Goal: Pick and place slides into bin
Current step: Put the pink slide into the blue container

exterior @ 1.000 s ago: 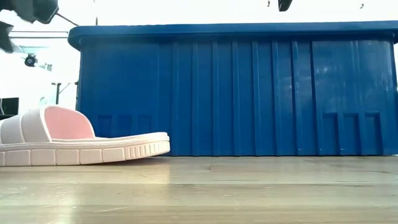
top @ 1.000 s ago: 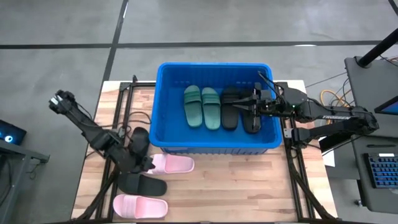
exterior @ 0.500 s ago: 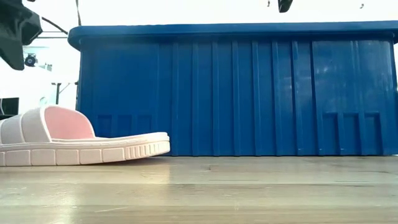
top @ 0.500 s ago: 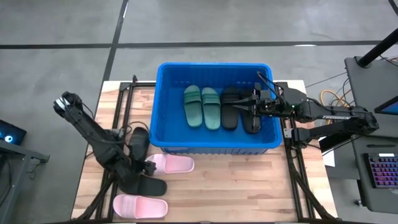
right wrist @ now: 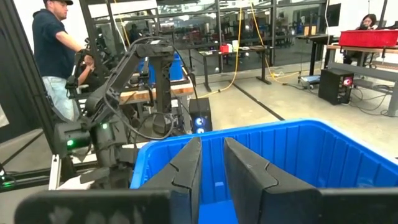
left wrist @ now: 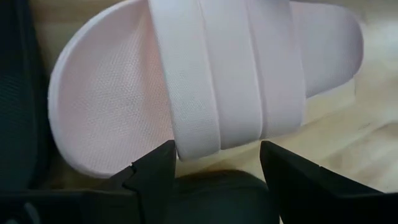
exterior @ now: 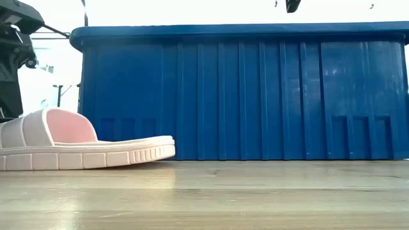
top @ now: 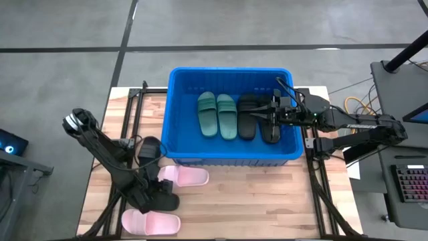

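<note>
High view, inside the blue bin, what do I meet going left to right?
Bin's left wall → two dark green slides → black slides → right gripper over them → bin's right wall.

— What sort of place is shown?
— Robotics lab/workshop. Concrete floor (top: pixel 67 27) w/ dark seams is seen, a wooden table (top: pixel 254 201), metal frames (right wrist: pixel 18 93), hanging cables (right wrist: pixel 239 56), benches w/ equipment; a person (right wrist: pixel 56 56) is seen standing.
</note>
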{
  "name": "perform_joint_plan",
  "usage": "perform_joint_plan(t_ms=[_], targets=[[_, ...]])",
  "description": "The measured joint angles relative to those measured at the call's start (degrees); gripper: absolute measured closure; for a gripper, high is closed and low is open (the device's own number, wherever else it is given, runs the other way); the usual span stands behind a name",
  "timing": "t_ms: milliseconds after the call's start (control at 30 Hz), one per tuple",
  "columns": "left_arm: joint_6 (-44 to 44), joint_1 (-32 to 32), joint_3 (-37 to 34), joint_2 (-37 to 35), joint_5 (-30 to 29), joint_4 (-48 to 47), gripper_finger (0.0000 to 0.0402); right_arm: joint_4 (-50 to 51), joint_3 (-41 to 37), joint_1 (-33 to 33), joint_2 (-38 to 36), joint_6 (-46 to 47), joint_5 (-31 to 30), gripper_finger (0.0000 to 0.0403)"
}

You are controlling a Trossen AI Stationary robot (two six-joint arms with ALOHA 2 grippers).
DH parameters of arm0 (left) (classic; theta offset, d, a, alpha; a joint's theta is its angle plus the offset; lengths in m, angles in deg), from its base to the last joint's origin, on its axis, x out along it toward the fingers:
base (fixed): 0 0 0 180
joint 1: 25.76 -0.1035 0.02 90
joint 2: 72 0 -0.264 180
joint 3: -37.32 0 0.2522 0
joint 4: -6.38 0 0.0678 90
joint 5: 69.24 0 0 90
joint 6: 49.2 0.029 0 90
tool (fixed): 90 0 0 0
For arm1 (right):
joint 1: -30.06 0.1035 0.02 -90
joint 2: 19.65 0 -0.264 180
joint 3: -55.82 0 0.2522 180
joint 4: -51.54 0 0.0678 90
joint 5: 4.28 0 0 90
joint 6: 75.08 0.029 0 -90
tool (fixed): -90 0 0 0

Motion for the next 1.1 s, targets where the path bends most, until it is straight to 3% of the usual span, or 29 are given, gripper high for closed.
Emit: perform_joint_plan(t_ms=[600, 833, 967, 1100], targets=[[-0.8, -0.1, -0.5, 5.1, -12.1, 6.0, 0.0184, -0.1, 0.0, 0.0, 0.0, 0.2, 0.0, 0.0344], [-0.7, -0.4, -0.6, 6.8, -13.5, 7.6, 0.0187, -0.2, 0.0, 0.0, 0.0, 0.2, 0.0, 0.0346], [-0.5, -0.4, -0.6, 6.8, -13.8, 8.5, 0.0216, -0.2, 0.0, 0.0, 0.0, 0.2, 0.0, 0.0346], [0.6, -0.4, -0.6, 5.8, -13.9, 8.8, 0.0275, -0.3, 0.0, 0.0, 0.0, 0.2, 0.0, 0.0346]])
